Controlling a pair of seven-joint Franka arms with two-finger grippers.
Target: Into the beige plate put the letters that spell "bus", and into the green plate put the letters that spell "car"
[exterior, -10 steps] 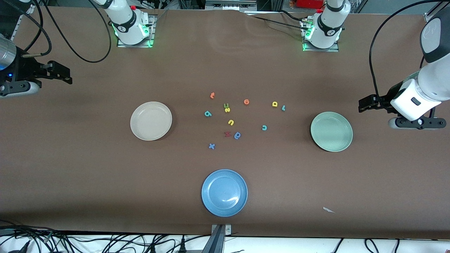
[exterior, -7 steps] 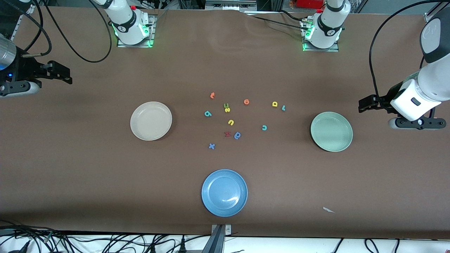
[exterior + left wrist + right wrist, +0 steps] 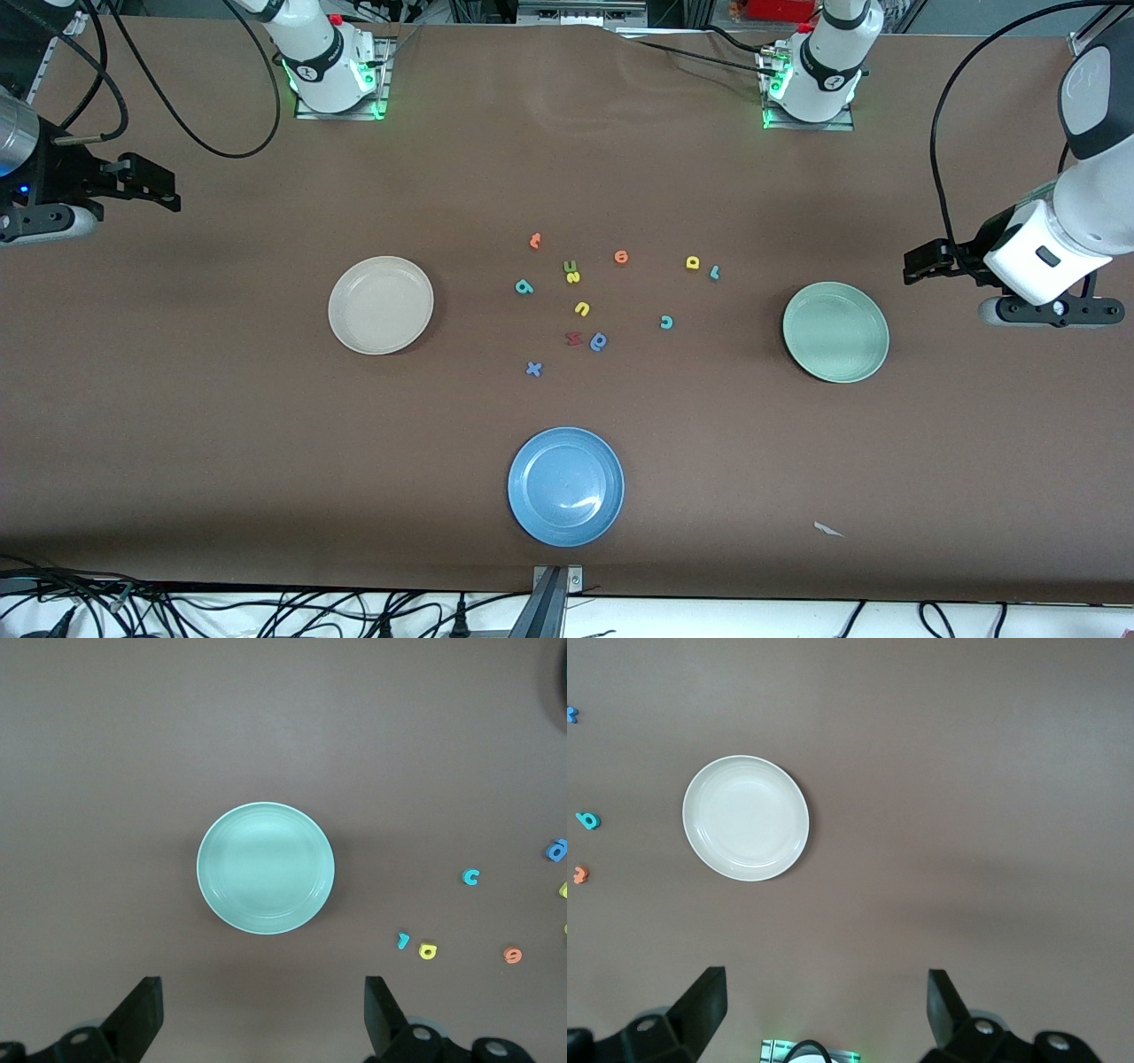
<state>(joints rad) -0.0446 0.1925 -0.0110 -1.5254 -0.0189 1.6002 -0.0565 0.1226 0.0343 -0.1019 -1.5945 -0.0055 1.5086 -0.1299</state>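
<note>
Six foam letters to move, none moved yet — all lie loose on the brown table (image 3: 221, 425) btwn the beige plate (image 3: 381, 305) and the green plate (image 3: 835, 331), both plates bare.

"bus" set: teal b (image 3: 524, 286) is the letter closest to the beige plate; yellow s (image 3: 573, 277) touches a green u (image 3: 570, 265), which lies farther from the front cam; yellow u (image 3: 581, 308) sits nearer the front cam than the s.

"car" set: yellow a (image 3: 692, 262) and teal r (image 3: 714, 272) lie just beside each other toward the green plate; teal c (image 3: 666, 322) is nearer the cam, apart from both.

Distractors: two orange letters, a red one, a blue round one, a blue x, plus the blue plate (image 3: 565, 486) near the table's front edge.

Left gripper (image 3: 921, 263) hangs over the table's edge at the left arm's end, fingers spread wide, nothing in them. Right gripper (image 3: 151, 184) is over the right arm's end, also wide and empty. Both wait.

Handling, my guess: letters are v. light, soft, thin — they'll squash and may flip or stick to a pad. Pinch across a solid stroke, fingers coming straight down to the table, narrow the jaws first. The s needs care — the green u touching it could get dragged along. Plates are stiff; no need to touch them.
</note>
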